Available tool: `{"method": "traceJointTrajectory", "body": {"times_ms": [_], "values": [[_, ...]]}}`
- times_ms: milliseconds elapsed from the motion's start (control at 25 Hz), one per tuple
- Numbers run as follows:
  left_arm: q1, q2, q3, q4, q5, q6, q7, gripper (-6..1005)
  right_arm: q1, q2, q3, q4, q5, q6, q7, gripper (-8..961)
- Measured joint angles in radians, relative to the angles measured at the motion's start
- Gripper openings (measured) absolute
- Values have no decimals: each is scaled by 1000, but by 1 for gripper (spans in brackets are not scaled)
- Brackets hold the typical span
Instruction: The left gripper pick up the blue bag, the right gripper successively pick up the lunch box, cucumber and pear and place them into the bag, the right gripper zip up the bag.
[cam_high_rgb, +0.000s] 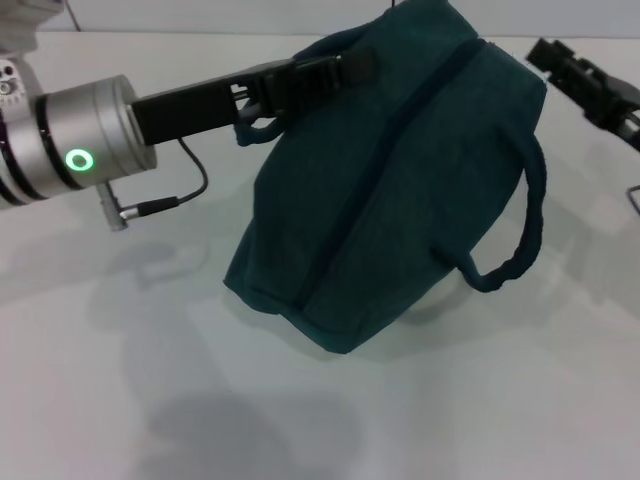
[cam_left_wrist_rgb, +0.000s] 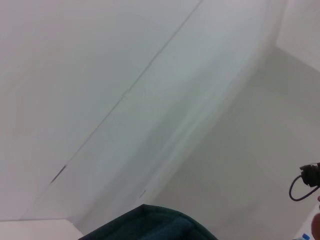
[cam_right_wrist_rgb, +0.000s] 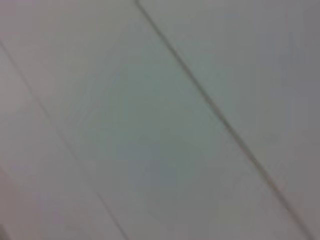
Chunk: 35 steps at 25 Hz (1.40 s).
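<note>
Blue bag (cam_high_rgb: 390, 180) in left gripper (cam_high_rgb: 330, 72), mid-table.

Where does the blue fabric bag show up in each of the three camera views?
Head view: the dark blue fabric bag with loop handles fills the centre, lifted at its upper edge by the left end effector.
Left wrist view: only a corner of the bag shows at the lower edge.
Right wrist view: not in it.
Shared landmark: the bag's blue cloth, in the head and left wrist views only.

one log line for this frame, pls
left gripper: gripping blue bag by its upper edge, held tilted | zipper: looks shut | right gripper: off to the bag's right, apart | lunch box, cucumber, pear: not visible
</note>
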Motion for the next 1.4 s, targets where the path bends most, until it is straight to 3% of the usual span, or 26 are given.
{"method": "traceJointTrajectory", "body": {"times_ms": [400, 520, 720, 1040, 1400], "values": [[-97, -1, 21, -134, 1, -100, 76, 64, -90, -37, 102, 2, 1, -71, 3, 527], [-115, -2, 48, -152, 0, -147, 86, 80, -109, -40, 115, 2, 1, -85, 4, 755], [-139, -4, 89, -195, -2, -249, 115, 108, -116, -42, 115, 2, 1, -94, 4, 750], [-138, -5, 93, -239, -47, -301, 169, 153, -117, -42, 115, 1, -3, -107, 9, 748], [-73, 5, 89, -232, -224, -246, 239, 420, -112, -46, 108, 1, -19, -175, 5, 750]]}}
